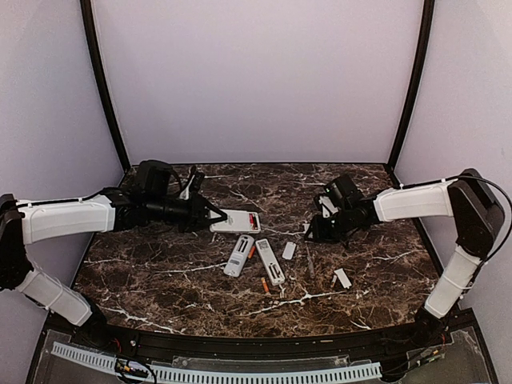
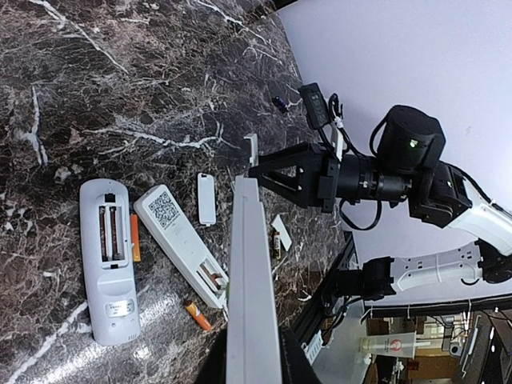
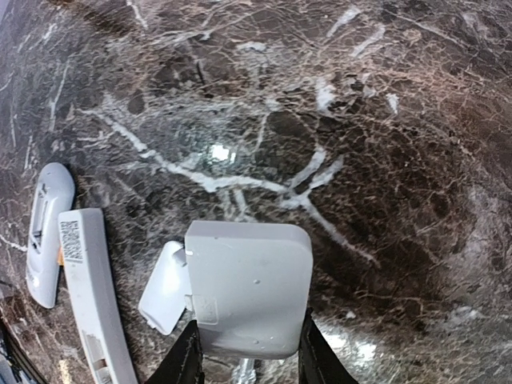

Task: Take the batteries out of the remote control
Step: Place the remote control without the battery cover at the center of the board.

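The dark brown stone-look tabletop [image 1: 160, 272], veined white, is polished to a gloss and throws back lamp glare at the centre of the right wrist view. The white flat plastic remote control [image 1: 236, 221] mid-frame in the top view is smooth and satin, like the white open-backed plastic remote control [image 2: 110, 264] at lower left of the left wrist view. The slim orange-red batteries [image 2: 198, 314] wear a shiny wrap. The white rounded-corner plastic piece [image 3: 250, 288] looks matt and faintly speckled. The pale lilac backdrop wall [image 1: 256, 80] is matt.

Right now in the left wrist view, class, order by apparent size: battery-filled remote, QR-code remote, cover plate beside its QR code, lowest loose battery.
1. battery-filled remote.
2. QR-code remote.
3. cover plate.
4. loose battery.
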Motion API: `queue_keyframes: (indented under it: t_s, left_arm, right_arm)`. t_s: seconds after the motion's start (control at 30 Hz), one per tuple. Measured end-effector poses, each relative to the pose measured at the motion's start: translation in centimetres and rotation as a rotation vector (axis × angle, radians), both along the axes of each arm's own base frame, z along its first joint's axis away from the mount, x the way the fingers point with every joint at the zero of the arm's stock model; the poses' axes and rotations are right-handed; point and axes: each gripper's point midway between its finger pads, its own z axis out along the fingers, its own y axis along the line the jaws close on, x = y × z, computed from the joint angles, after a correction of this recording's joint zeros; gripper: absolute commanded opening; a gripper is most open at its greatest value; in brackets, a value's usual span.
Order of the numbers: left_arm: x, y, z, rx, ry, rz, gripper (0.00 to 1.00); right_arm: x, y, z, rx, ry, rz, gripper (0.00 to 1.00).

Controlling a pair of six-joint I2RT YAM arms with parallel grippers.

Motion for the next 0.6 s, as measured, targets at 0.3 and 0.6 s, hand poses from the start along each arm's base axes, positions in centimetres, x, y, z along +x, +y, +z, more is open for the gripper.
queue_keyframes:
  t_s: [0.3, 0.6]
  left_arm:
    - [-1.5, -0.2, -0.1, -0.003, -0.032, -0.096, 0.0]
    - [-4.5, 0.4, -3.4, 0.023, 0.052, -0.17, 0.0]
  right_arm:
    - [1.8, -1.6, -2.3, -0.104, 0.015, -0.02, 0.47]
    - [3.0, -1.6, -1.5, -0.121, -0.018, -0.024, 0.63]
